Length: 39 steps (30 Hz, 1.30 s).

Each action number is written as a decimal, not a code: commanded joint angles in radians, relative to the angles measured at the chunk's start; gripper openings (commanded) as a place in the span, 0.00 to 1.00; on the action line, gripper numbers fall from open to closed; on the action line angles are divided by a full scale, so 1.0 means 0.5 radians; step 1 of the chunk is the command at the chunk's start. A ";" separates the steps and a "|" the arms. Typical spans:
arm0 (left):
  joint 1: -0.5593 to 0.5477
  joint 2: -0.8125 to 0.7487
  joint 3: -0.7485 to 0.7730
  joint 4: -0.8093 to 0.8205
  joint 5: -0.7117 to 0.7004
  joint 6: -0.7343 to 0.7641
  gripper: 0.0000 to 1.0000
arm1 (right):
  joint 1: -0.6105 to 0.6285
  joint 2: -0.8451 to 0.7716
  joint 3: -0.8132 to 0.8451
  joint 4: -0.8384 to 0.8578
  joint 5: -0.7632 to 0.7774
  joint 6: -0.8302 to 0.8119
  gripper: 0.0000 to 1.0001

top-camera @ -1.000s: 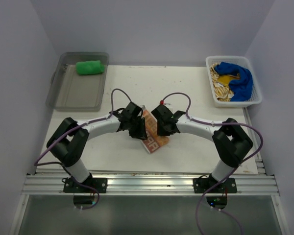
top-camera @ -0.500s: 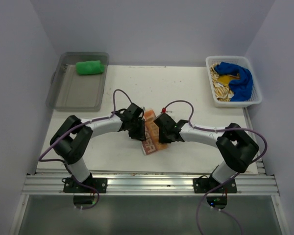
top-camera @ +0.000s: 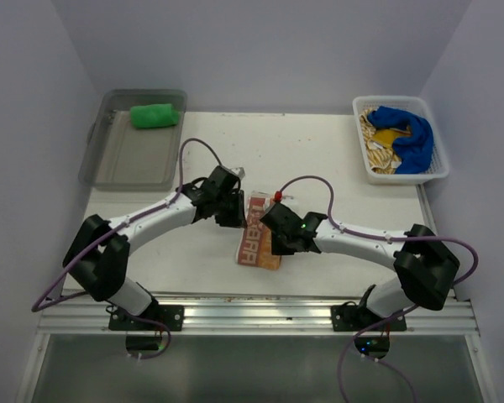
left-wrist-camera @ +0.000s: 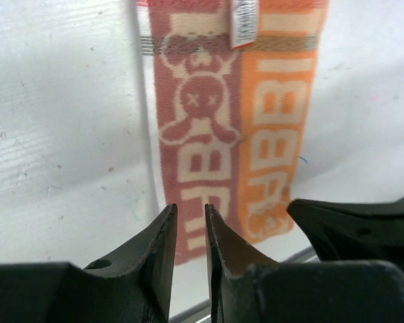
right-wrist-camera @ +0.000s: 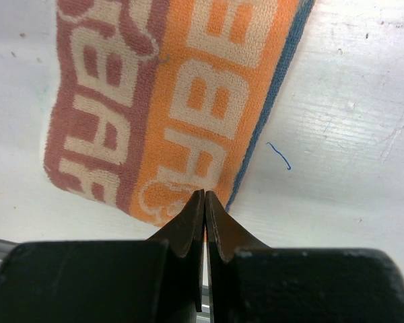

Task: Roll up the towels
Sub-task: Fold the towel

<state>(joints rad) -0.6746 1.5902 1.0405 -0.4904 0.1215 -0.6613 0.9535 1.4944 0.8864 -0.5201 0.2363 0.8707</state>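
Both grippers are a little higher over the table than a second ago, and the orange-and-white towel (top-camera: pixel 257 239) still lies between them as a strip.

Containers:
- Clear bin (top-camera: pixel 109 164) at the far left holds one green towel (top-camera: pixel 154 115), rolled, at its far end.
- White basket (top-camera: pixel 437 172) at the far right holds the blue towel (top-camera: pixel 410 134), heaped loosely on the yellow-tan patterned towel (top-camera: pixel 375 149). Neither is rolled.

Orange-and-white towel:
- It sits on the table (top-camera: pixel 336 159), centre-near, between the two grippers.
- Its long axis runs far to near, with the near end leaning slightly left.
- It is folded lengthwise, a pink-brown half beside an orange half.
- A small tag (left-wrist-camera: pixel 244 23) sits at the far end in the left wrist view.
- A blue edge shows along the side in the right wrist view.

Left gripper (top-camera: pixel 233 210) is at the towel's far-left corner. Its fingers stand a narrow gap apart with nothing between them.

Right gripper (top-camera: pixel 277 239) is on the towel's right side. Its fingers are pressed together, tips at the cloth's edge. I can't tell if any cloth is caught.
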 commanded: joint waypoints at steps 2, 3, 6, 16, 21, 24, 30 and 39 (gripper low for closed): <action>-0.001 -0.189 -0.111 0.075 0.161 -0.006 0.26 | -0.002 -0.080 0.071 -0.076 0.064 0.010 0.03; -0.004 -0.192 -0.169 0.161 0.247 -0.018 0.26 | -0.002 -0.080 0.065 -0.079 0.064 0.016 0.03; -0.047 -0.162 -0.268 0.299 0.404 -0.055 0.26 | 0.004 -0.084 0.034 -0.046 0.037 0.026 0.02; -0.077 -0.027 -0.397 0.349 0.362 -0.058 0.24 | 0.050 -0.062 -0.008 0.012 -0.031 0.053 0.02; -0.074 -0.014 -0.378 0.272 0.264 -0.021 0.24 | 0.053 0.045 -0.171 0.135 -0.055 0.108 0.02; -0.077 -0.023 -0.326 0.193 0.184 0.019 0.24 | 0.056 0.088 -0.217 0.163 -0.071 0.130 0.01; -0.071 -0.152 -0.142 -0.049 -0.012 0.092 0.25 | 0.136 -0.071 -0.119 0.065 0.048 0.038 0.08; 0.110 -0.379 -0.044 -0.277 -0.123 0.132 0.27 | 0.308 -0.090 0.111 -0.162 0.276 -0.385 0.35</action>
<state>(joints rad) -0.6628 1.4441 0.9977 -0.5564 0.1017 -0.6304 1.0821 1.4849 0.8970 -0.5610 0.3046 0.7750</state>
